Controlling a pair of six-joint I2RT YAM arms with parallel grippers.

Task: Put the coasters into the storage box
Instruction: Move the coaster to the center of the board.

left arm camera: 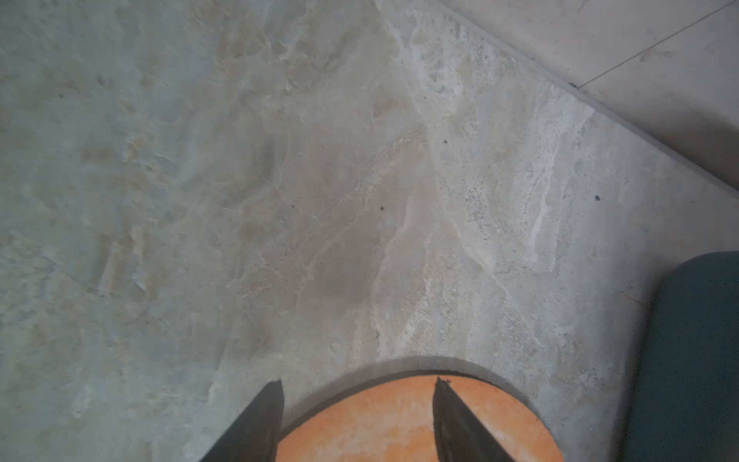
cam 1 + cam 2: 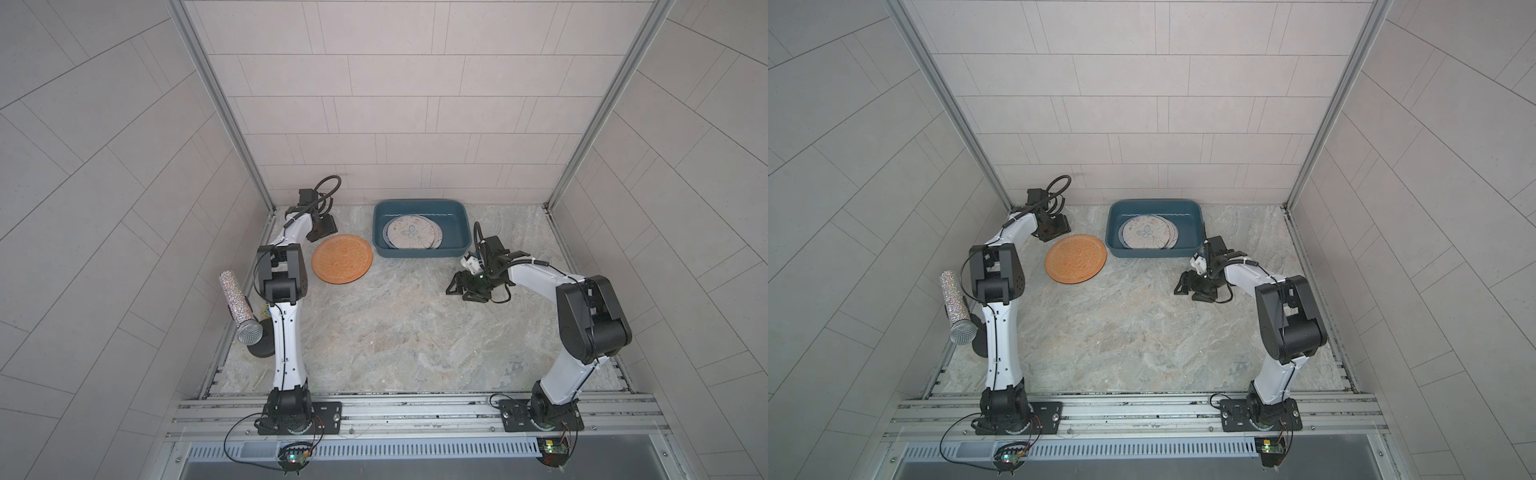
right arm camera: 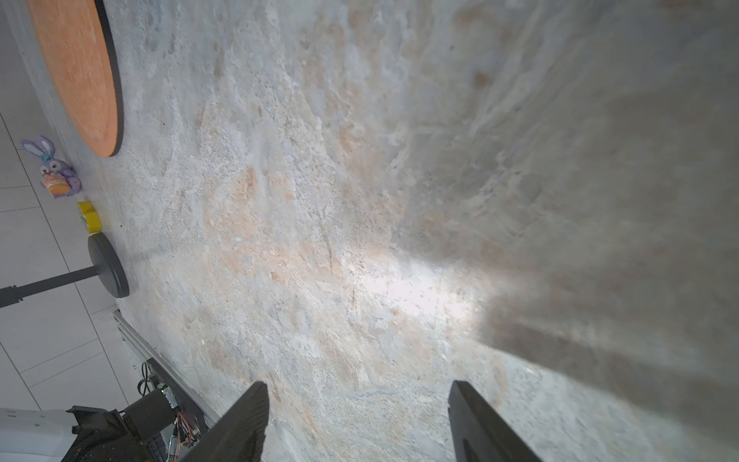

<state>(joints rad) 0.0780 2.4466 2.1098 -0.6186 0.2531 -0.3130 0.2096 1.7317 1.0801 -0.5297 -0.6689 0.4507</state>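
- A plain textured orange round coaster (image 2: 342, 258) lies flat near the back left corner of the grey marbled table (image 2: 395, 332), just beside the shallow teal-blue plastic storage box (image 2: 417, 204), which holds printed round coasters (image 2: 412, 233)
- The left gripper (image 1: 358, 386) straddles the orange mat's rim, jaws spread, one finger (image 1: 456, 424) over it; closing may only shove the thin mat
- A weak edge pinch may let it droop and catch the box wall
- The right gripper (image 3: 356, 385) hangs spread, empty, over bare table
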